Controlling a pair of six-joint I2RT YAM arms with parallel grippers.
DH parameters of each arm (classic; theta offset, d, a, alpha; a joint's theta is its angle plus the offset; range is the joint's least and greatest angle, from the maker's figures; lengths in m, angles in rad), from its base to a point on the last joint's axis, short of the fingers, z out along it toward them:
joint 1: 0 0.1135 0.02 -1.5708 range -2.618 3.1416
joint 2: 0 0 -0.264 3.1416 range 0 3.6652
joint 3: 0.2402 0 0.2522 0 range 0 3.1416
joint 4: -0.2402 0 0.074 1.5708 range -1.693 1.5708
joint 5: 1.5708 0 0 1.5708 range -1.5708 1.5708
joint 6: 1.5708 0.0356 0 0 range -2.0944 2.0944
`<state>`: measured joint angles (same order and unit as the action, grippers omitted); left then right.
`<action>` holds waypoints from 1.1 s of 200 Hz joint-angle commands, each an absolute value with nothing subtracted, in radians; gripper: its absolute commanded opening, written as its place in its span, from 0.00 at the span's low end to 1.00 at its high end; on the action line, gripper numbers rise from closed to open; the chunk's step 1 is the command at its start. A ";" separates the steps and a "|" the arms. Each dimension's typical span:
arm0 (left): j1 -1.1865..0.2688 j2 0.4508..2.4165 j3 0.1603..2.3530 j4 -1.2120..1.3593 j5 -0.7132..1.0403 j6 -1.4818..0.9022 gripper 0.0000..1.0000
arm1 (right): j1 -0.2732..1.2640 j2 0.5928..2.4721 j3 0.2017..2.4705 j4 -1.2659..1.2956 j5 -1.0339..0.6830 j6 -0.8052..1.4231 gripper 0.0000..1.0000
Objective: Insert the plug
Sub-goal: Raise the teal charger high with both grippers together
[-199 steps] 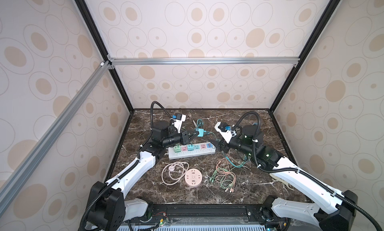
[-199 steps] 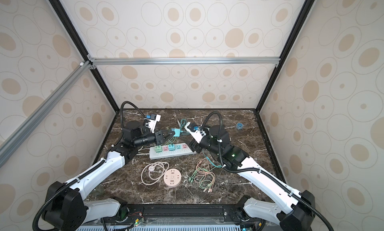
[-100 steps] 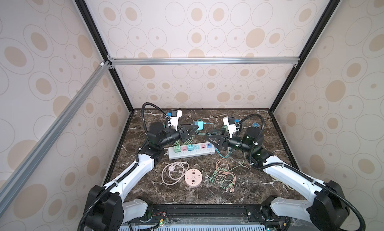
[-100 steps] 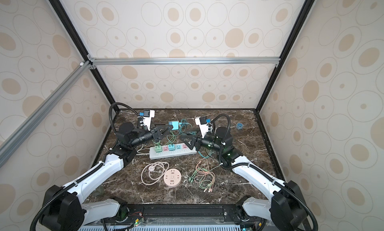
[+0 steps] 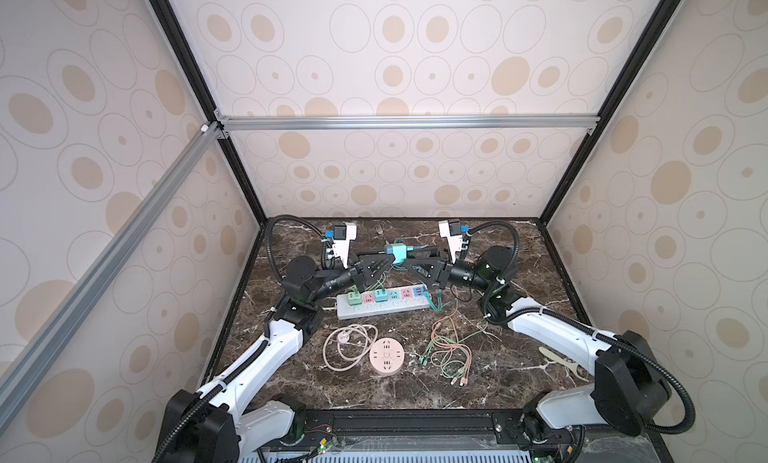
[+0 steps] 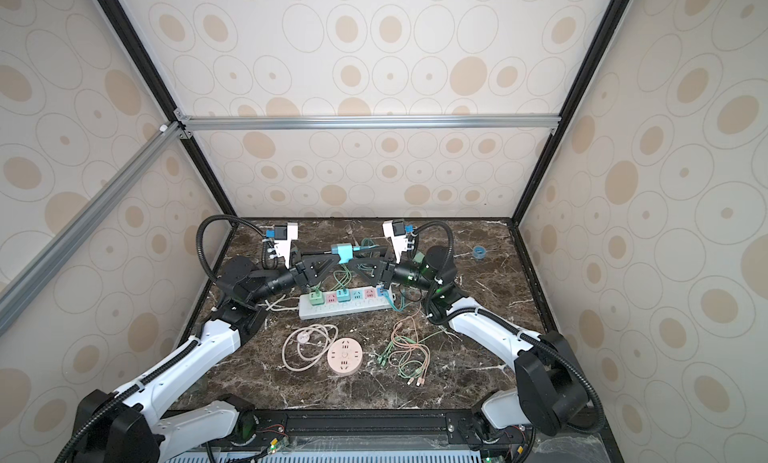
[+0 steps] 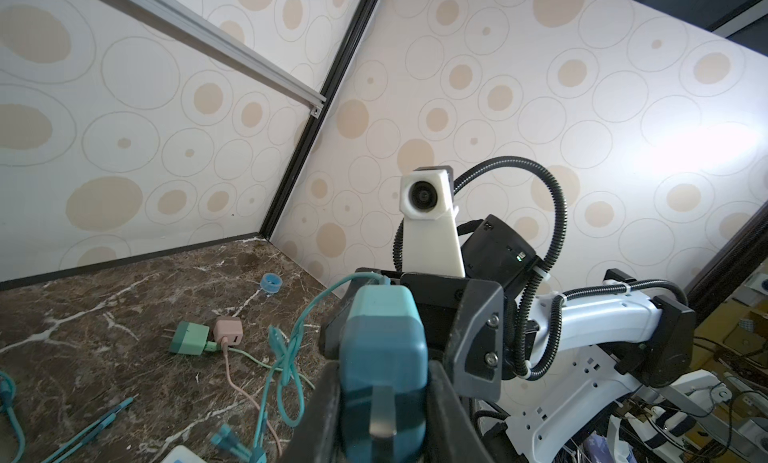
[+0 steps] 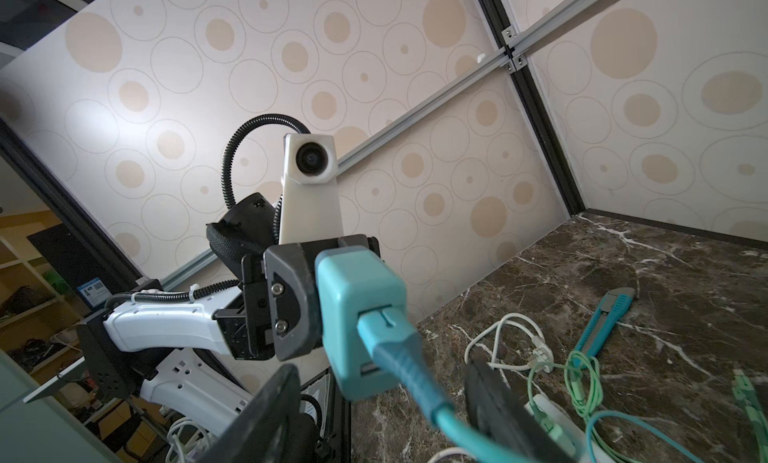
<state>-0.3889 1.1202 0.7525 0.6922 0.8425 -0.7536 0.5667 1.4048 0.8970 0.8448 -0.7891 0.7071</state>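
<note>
Teal plug (image 5: 397, 251) gripped by left tool (image 5: 390, 257), right tool (image 5: 415, 253) spread around cable (image 8: 399, 357)

1. My left gripper (image 7: 384, 415) clamps the teal plug (image 5: 395, 252). It is a boxy adapter held off the table, at 12 o'clock from the strip.
2. The white power strip (image 5: 382, 310) lies flat, running 9-to-3 o'clock, mid-table.
</note>
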 commanded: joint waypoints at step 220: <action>-0.394 1.081 0.680 0.931 0.888 -0.829 0.00 | 0.622 1.488 0.994 1.095 -0.868 0.829 0.29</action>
<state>-0.3889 1.1049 0.6781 0.8814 0.8738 -0.8322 0.6167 1.5024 0.9649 1.0550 -0.8639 0.8253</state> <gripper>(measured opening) 0.279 0.319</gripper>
